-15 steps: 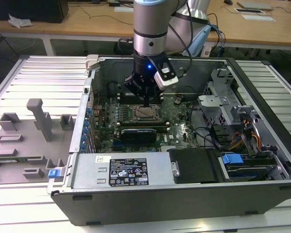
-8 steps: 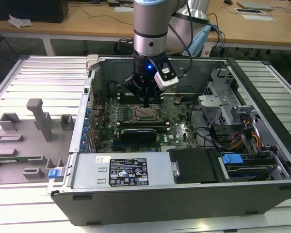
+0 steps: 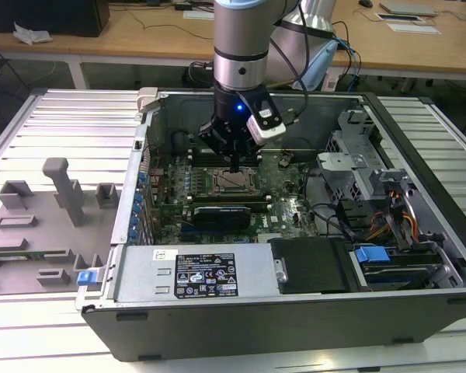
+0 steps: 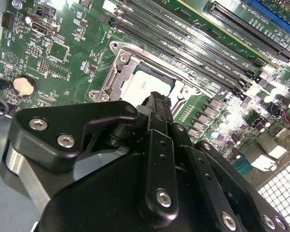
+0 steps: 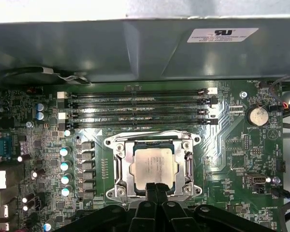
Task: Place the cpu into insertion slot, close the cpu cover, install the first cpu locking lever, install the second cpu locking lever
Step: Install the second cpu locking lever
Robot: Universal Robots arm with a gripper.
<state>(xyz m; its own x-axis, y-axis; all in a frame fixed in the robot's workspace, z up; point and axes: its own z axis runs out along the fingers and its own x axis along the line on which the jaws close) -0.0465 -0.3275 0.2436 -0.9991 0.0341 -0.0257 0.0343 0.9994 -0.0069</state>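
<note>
Cpu [image 5: 152,164] installation, socket stage; items listed by descending size.

Open black-and-grey steel computer case [image 3: 295,326]: lay on its side on a ribbed metal bench, with a grey moulded fixture tray [image 3: 31,233] at 9 o'clock of it in the exterior view.

Green motherboard [image 5: 241,159]: lined the case floor. In the exterior view, long black memory slots [image 3: 221,155] ran at 12 o'clock of the socket and a long black card [image 3: 225,211] lay at 6 o'clock.

Black multi-link robot gripper [image 5: 157,188]: hung upright over the socket. Its fingers were pressed together with nothing between them, and the tip stood at the chip's edge; contact could not be confirmed.

Cpu cover [image 5: 120,166], a thin silvery square metal frame with a large window: appeared to lie flat around the chip, which showed through the window.

Cpu, a small flat square chip with a dull silver-grey top: sat level in the socket near the board's middle, apart from the slots, its face faintly marked.

Judgement: placement looked done, and closing and securing the cover was the step in hand. Whether either locking lever was latched could not be told. The work calls for a fine, straight press on thin metal beside the chip, without dragging across its top.
</note>
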